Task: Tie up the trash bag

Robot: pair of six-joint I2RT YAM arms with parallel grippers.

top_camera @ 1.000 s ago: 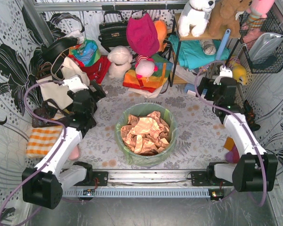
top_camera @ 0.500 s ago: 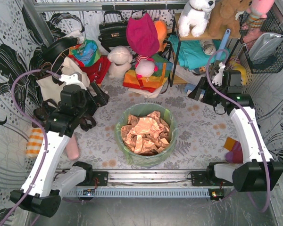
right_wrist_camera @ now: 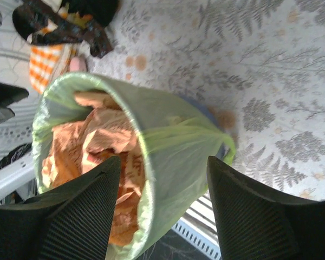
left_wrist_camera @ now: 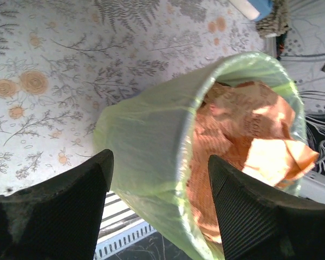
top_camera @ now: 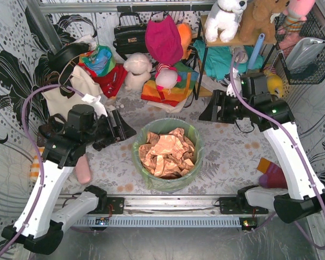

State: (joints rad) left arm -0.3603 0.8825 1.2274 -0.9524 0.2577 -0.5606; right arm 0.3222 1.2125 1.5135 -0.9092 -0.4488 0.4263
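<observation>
The trash bag [top_camera: 190, 142] is light-green film lining a round bin at the table's middle, its mouth open and folded over the rim. Crumpled orange-tan paper [top_camera: 165, 153] fills it. My left gripper [top_camera: 123, 124] is open and empty, just left of the bag and above the table. In the left wrist view the bag's side [left_wrist_camera: 146, 135] and paper [left_wrist_camera: 233, 130] lie between the spread fingers of this gripper [left_wrist_camera: 160, 160]. My right gripper [top_camera: 208, 109] is open and empty, to the bag's upper right. The right wrist view shows the bag [right_wrist_camera: 173, 146] below its gripper [right_wrist_camera: 163, 162].
An orange-checked cloth [top_camera: 37, 165] and a pink object [top_camera: 83, 170] lie at the left. Clothes, bags and plush toys [top_camera: 162, 76] crowd the back, with a shelf [top_camera: 227, 38] at the back right. A metal rail [top_camera: 168, 208] runs along the front edge.
Both arms have swung inward toward the bag: the left gripper moved right and down, the right gripper moved left. Both stay open. The bag has not moved.
</observation>
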